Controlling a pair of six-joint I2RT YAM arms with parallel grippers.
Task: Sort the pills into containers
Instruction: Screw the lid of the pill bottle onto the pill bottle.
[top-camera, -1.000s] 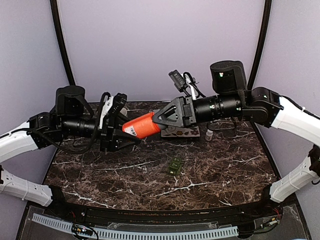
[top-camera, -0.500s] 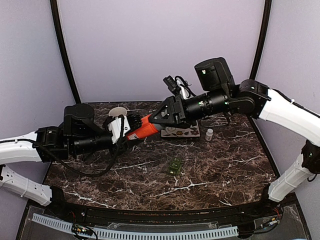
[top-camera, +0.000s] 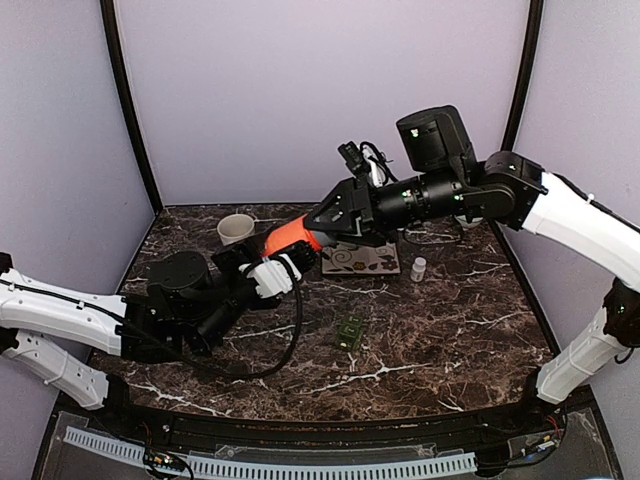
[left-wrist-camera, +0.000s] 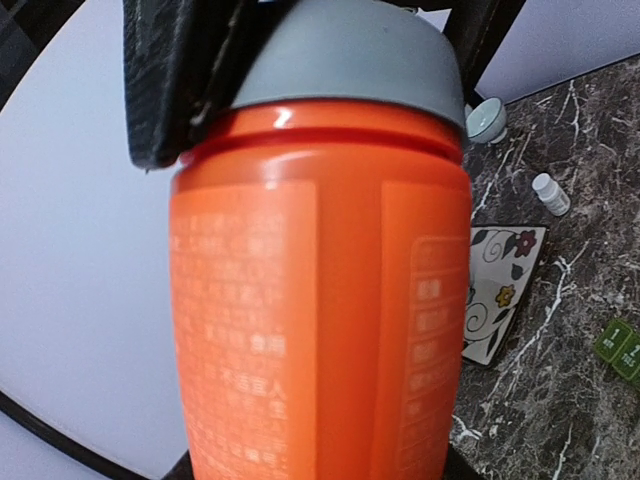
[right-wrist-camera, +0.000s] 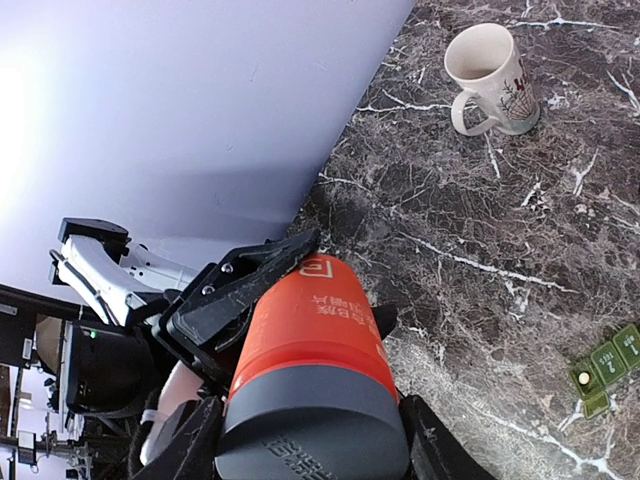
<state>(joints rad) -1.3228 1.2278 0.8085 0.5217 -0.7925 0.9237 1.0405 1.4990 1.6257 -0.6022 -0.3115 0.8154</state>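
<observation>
Veined marble table (top-camera: 450, 330); glossy orange bottle (top-camera: 290, 238); green pill-box (top-camera: 350, 331).

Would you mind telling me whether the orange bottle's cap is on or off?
On: the grey cap covers the top of the orange bottle, held between the right fingers.

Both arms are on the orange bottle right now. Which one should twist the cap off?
Right. The right gripper is clamped around the grey cap, while the left gripper holds the orange bottle by its base end, so it looks better suited to bracing the bottle.
</observation>
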